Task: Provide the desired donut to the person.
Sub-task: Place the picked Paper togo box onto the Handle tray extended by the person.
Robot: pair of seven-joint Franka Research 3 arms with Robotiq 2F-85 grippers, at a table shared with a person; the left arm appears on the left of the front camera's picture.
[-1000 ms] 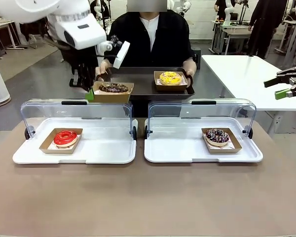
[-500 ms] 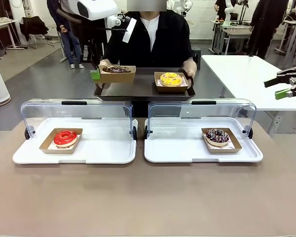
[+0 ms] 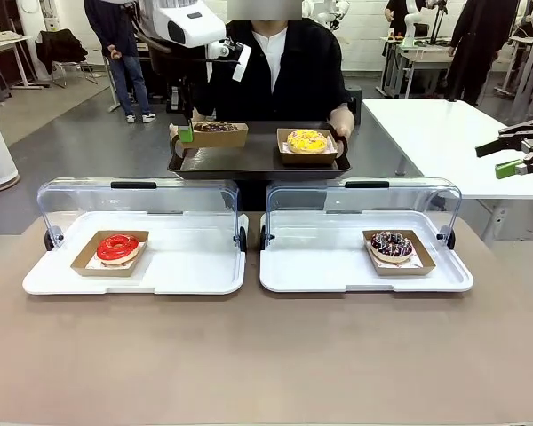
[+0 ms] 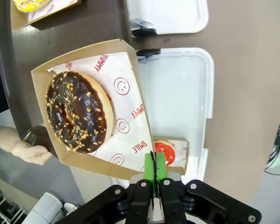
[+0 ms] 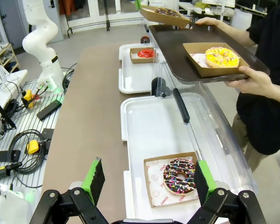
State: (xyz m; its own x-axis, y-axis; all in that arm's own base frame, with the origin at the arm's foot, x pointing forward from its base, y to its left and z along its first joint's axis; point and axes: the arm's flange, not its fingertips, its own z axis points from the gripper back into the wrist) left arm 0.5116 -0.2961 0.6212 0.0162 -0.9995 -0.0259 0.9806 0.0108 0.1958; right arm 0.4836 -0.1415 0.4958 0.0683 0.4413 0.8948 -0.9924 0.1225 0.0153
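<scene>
**Chocolate donut carried over the person's tray**

Our left gripper pinches the edge of the cardboard boat holding the chocolate donut, above the dark tray the person holds. Our right gripper hangs wide apart, well right of that tray.

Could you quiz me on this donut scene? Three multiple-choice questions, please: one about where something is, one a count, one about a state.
1. Where is the yellow donut?
A. On the person's dark tray
B. In the left white case
C. On the floor

2. How many donuts appear in the front view?
A. Two
B. Four
C. Six

3. How does the left gripper stand?
A. Wide open
B. Shut on the chocolate donut's cardboard tray
C. Holding a lid

Answers: 1 A, it sits on that tray; 2 B, yellow, chocolate, red, sprinkled; 3 B, the jaws pinch the cardboard edge.
</scene>
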